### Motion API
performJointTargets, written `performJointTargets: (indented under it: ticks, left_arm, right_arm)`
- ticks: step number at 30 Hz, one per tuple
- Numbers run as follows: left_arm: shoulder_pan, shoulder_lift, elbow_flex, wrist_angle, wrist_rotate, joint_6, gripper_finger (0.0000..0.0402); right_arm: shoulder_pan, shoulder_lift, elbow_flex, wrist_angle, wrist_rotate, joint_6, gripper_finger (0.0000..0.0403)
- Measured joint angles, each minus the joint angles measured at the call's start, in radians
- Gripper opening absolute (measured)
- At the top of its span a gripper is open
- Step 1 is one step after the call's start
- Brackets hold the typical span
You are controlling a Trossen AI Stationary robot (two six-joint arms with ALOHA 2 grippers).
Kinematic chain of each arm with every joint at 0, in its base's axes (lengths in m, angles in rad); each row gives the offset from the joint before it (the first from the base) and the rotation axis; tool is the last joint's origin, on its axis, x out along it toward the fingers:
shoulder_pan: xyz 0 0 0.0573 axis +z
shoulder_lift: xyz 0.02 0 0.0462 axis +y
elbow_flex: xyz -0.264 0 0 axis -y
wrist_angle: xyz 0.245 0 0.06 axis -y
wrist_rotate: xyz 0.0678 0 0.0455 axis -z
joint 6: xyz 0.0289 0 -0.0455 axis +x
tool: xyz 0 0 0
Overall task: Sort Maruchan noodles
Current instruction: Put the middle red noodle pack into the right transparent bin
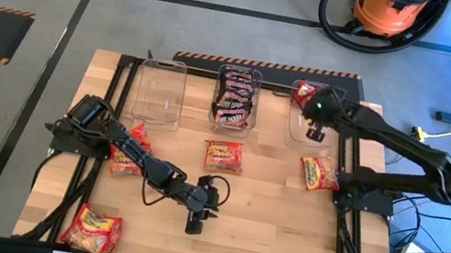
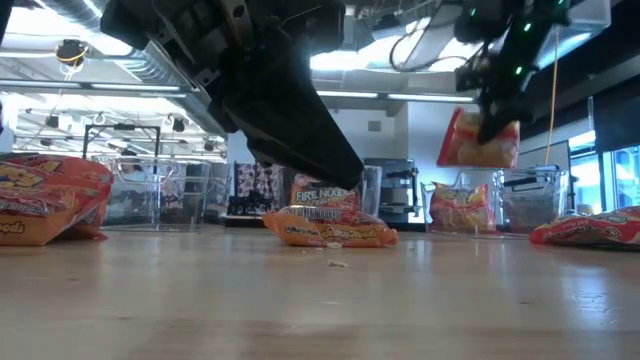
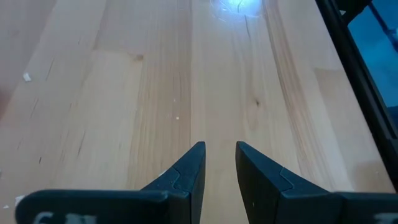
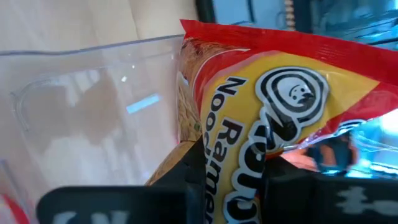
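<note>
Wooden table, crinkly packet in jaws

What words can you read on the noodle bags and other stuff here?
"No", "Ramen", "Noo...": on the packet that the right gripper holds over a clear bin.
"FIRE NOOD...", partly hidden: on a dark packet behind the orange packet in the low view.
Most other packets' print is too small or blurred to read.
</note>
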Motion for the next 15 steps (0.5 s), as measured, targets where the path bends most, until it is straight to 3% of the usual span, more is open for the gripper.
performJointTargets:
  ticks: [4, 15]
  left_arm:
    - [0.000, 0.000, 0.000, 0.000, -0.005, 0.006, 0.0082]
    - [0.000, 0.000, 0.000, 0.000, -0.017, 0.049, 0.0082]
  right_arm:
    - [-0.080, 0.083, -0.023, 0.066, -0.072, -0.043, 0.0048]
    - [-0.176, 0.326, -0.023, 0.118, -0.091, -0.157, 0.0048]
